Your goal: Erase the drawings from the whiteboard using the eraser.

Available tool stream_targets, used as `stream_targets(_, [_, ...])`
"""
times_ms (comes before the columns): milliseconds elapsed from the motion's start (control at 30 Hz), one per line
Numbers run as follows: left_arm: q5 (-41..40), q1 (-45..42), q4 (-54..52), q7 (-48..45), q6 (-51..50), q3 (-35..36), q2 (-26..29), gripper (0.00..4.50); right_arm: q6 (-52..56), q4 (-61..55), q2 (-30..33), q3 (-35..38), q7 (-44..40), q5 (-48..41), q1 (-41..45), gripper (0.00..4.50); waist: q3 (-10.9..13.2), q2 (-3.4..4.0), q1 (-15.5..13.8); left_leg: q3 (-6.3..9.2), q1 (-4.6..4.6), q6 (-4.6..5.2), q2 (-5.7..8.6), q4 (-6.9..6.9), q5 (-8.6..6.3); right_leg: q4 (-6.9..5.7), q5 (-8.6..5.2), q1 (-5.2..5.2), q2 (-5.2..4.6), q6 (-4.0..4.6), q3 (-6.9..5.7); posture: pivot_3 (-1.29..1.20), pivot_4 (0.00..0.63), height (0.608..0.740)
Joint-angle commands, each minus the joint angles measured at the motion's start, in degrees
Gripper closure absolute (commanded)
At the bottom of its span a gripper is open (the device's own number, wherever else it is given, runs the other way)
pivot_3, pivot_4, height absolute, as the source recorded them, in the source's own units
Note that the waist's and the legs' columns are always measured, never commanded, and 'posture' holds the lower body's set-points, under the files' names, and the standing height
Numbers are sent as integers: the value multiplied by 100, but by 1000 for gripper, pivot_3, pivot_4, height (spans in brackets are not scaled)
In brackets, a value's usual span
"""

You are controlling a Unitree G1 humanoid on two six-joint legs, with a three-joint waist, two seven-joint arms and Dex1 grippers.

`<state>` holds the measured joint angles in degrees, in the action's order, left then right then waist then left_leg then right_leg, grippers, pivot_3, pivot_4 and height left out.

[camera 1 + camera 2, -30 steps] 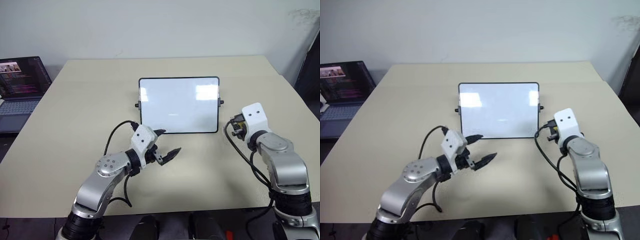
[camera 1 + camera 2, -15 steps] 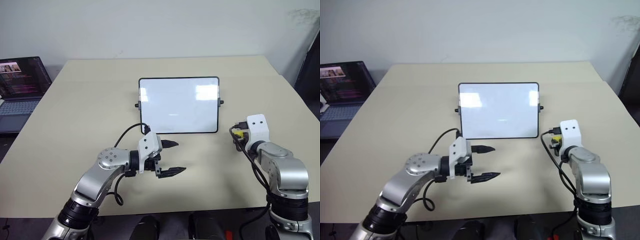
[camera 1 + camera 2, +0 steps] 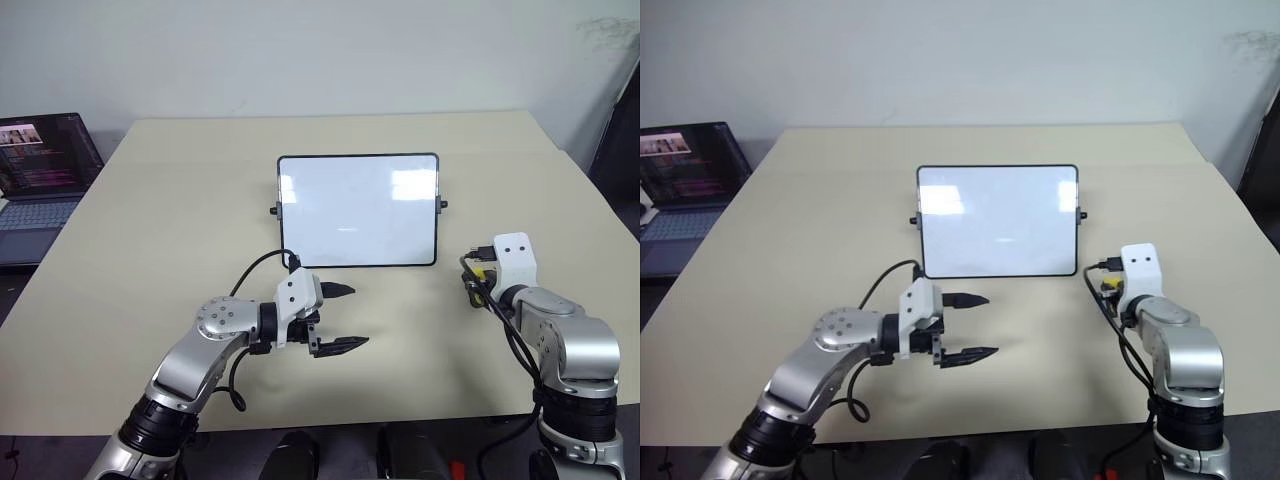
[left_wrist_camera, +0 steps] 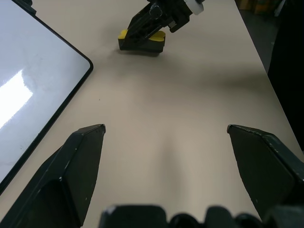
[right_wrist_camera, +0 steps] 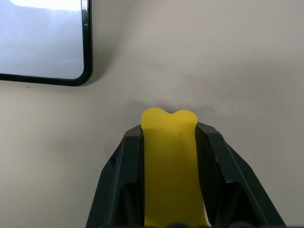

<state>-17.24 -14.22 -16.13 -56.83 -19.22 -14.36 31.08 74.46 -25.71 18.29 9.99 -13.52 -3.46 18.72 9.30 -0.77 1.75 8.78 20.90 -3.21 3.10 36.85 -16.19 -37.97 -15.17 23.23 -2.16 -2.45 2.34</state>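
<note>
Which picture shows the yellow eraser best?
The right wrist view: the eraser looks big there, squeezed in the right tool. The left wrist view shows it small, and the head views show just a yellow speck.

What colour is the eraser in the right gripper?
Yellow eraser, with a dark underside; clearest in the right wrist view.

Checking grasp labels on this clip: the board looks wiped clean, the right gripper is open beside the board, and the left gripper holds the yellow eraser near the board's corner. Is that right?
Not quite: the arms are swapped. The right gripper is shut on the yellow eraser, as the right wrist view shows; the left gripper is the open one, empty, beside the whiteboard. The board does look clean.
</note>
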Motion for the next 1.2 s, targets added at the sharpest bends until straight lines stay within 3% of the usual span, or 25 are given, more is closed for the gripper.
stream_targets(33, [-6,-59,-173,10,93,-2,-25,0,-25,-16,27,48,64,-61,49,3356,0,0,0,0,0,0,0,0,0,0,0,0,0,0,0,0,150,740])
stream_targets(267, [-20,-139,-217,28,13,26,-18,0,-54,52,79,16,90,-93,52,3356,0,0,0,0,0,0,0,0,0,0,0,0,0,0,0,0,150,740])
stream_targets(600, [-57,-222,-315,89,-168,20,-31,0,-126,146,77,-13,134,-144,99,9,0,0,1,-1,0,0,0,0,0,-1,0,0,1,0,0,0,150,740])
stream_targets(933, [-90,-268,-383,225,-252,157,-8,0,-127,-51,-49,302,348,-118,382,9,0,0,8,-2,-1,0,0,0,0,-2,0,0,1,0,1,0,150,740])
stream_targets(1067, [-116,-145,-482,952,-431,669,-178,0,-196,-466,-50,503,582,3,395,9,0,0,-3,6,1,0,0,0,0,-1,0,0,-1,0,-1,0,150,740])
stream_targets(1200, [490,149,-455,2255,-241,1140,-554,0,-1028,-1008,2,645,643,67,-114,9,0,0,-8,16,0,-1,0,0,0,1,0,0,-2,-1,0,0,150,740])
